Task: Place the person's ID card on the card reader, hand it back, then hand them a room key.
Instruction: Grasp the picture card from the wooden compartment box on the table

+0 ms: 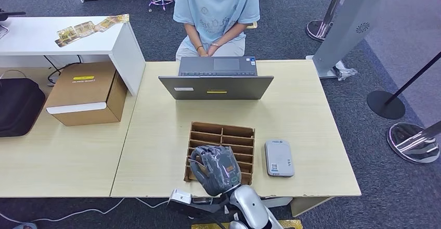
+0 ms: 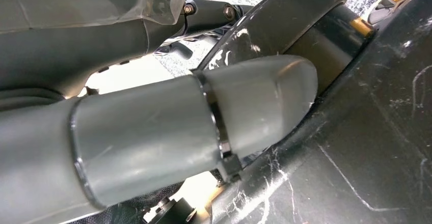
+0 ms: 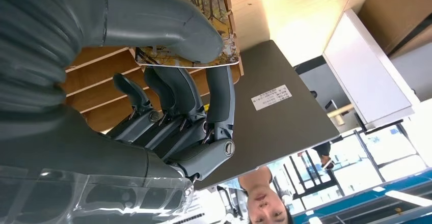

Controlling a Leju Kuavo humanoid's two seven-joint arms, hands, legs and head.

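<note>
The right hand (image 1: 216, 169) is seen over the near end of a brown cardboard organiser (image 1: 222, 135), which stands on the light wooden worktop (image 1: 307, 114). In the right wrist view a yellow patterned card (image 3: 204, 58) is pinched between the thick grey thumb (image 3: 163, 20) and the darker fingers (image 3: 221, 96) of that hand, just above the organiser's wooden-coloured dividers (image 3: 97, 81). Whether this card is a room key or the ID card cannot be told.

Taking the organiser as the landmark: a small grey card reader (image 1: 279, 157) lies flat on the worktop just to its right, apart from it. Beyond it, toward the far edge of the worktop, an open grey laptop (image 1: 217, 78) is set with its lid back facing the robot. Behind the laptop a person in a light blue shirt (image 1: 216, 10) is seated, hands together in the lap. To the organiser's left, on the adjoining worktop, a cardboard box (image 1: 86, 93) and a black bag (image 1: 18, 106) are placed.

The left hand (image 2: 153, 127) is shown in the left wrist view close against dark scuffed parts; only its grey thumb is made out clearly, so whether its fingers are apart or together cannot be told.
</note>
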